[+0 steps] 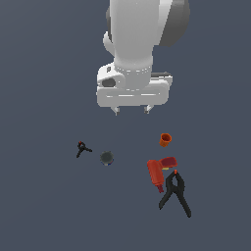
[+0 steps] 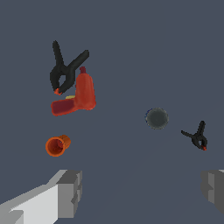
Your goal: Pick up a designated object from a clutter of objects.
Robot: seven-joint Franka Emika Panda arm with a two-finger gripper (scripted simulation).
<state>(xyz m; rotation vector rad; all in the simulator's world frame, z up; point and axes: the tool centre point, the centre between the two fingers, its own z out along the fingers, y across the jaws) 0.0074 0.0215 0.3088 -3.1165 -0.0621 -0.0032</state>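
The small black clamp [image 1: 82,148] lies on the dark grey floor [image 1: 39,206], well off toward the exterior view's left of the gripper [image 1: 131,110] and clear of both fingertips [image 1: 116,111]. In the wrist view the small black clamp [image 2: 197,137] sits just beyond the grey round disc [image 2: 157,118], its red-orange tip turned away from the disc. The disc [image 1: 107,158] serves as the landmark: the small clamp is just beside it, while the orange cup [image 1: 165,140], the red power drill [image 1: 160,172] and the large black clamp [image 1: 175,192] cluster well apart on its other side, the drill touching the large clamp. The white arm [image 1: 139,34] hangs upright above the scene, wrist pointing straight down. The fingers [image 2: 65,192] are spread wide, holding nothing and touching nothing.
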